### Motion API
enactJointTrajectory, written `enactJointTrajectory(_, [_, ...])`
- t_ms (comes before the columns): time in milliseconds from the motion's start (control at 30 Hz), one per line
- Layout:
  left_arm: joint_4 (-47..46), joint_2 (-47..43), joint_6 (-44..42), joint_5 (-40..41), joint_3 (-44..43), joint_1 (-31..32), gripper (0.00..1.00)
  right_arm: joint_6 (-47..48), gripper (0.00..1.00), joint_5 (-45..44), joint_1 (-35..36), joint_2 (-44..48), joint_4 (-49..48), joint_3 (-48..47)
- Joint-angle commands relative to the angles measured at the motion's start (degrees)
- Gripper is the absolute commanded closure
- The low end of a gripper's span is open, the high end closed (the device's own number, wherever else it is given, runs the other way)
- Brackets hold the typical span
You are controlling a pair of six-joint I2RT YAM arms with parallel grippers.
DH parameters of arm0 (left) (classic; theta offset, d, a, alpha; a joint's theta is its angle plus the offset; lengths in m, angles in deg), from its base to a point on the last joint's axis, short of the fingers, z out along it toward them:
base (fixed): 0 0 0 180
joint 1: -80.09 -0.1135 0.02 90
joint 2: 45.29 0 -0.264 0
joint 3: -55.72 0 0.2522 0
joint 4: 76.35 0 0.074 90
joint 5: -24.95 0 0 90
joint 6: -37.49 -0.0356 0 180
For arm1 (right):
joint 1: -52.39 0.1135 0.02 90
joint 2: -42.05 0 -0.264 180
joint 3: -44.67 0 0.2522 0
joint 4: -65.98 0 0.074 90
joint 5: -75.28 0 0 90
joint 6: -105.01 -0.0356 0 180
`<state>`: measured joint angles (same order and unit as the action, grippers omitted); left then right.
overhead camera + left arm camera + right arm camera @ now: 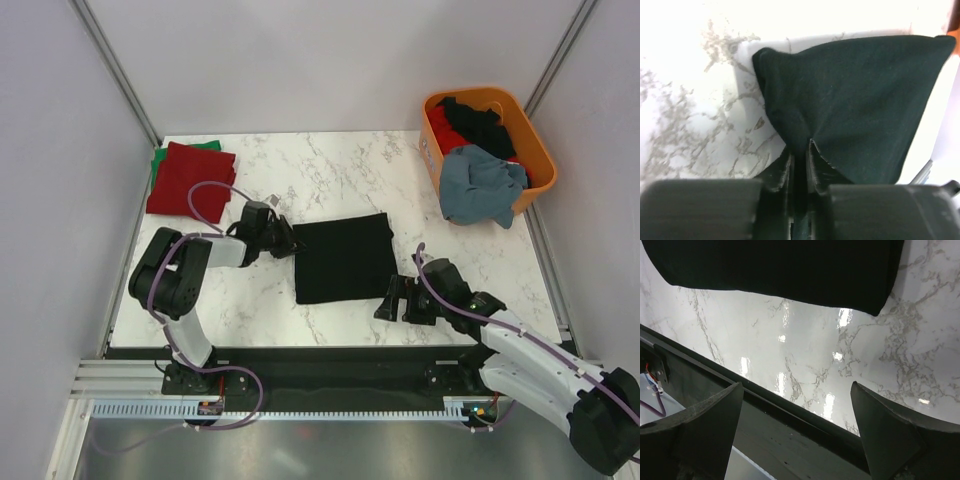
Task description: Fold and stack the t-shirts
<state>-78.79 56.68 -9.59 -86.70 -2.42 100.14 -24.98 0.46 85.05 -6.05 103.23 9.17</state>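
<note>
Black t-shirt (855, 100) edge pinched in left tool (800, 148), right tool (797, 412) spread wide over marble table (900, 360)

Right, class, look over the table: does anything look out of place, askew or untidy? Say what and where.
The grey-blue shirt spills over the basket's front rim, half in, half out. At the far left, the red shirt sits skewed on the green shirt, leaving green edges showing.

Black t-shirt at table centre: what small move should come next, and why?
Probably lift the left gripper slightly: it is closed on the left edge of the black t-shirt, while the right gripper is open, off the cloth by its near-right corner.
</note>
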Motion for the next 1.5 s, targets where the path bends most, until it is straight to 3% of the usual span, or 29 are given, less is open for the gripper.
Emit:
enactJointTrajectory(0, [0.74,2.08,0.33,-1.55,-0.52,0.25,0.9,-3.24,0.04,0.46,1.69,-0.5,-7.11,2.22])
enactJointTrajectory(67, [2.92,2.35,-1.34,-1.56,-2.37,0.16,0.98,-5.09,0.05,-0.41,3.19,-0.42,-9.85,3.36])
enactJointTrajectory(300, [19.26,-2.3,-9.25,3.01,-12.3,-3.79,0.98,-14.67,0.05,-8.75,16.18,5.02,-26.8,11.27])
enactJointTrajectory(400, [24.81,-3.97,-10.4,4.33,-16.69,-6.86,0.98,-15.47,0.05,-14.82,19.27,6.35,-26.91,12.15])
enactJointTrajectory(733, [43.51,-1.17,-20.31,9.95,-37.07,-14.5,0.98,-13.98,0.05,-15.36,19.28,2.13,-29.81,12.42])
enactJointTrajectory(1033, [48.28,3.84,-22.34,10.31,-52.02,-22.51,0.98,-13.63,0.05,-12.98,19.19,3.36,-32.27,13.91])
enactJointTrajectory(1467, [58.03,10.87,-31.58,15.32,-74.35,-25.59,0.98,-13.27,0.04,-11.4,19.28,4.24,-34.21,15.06])
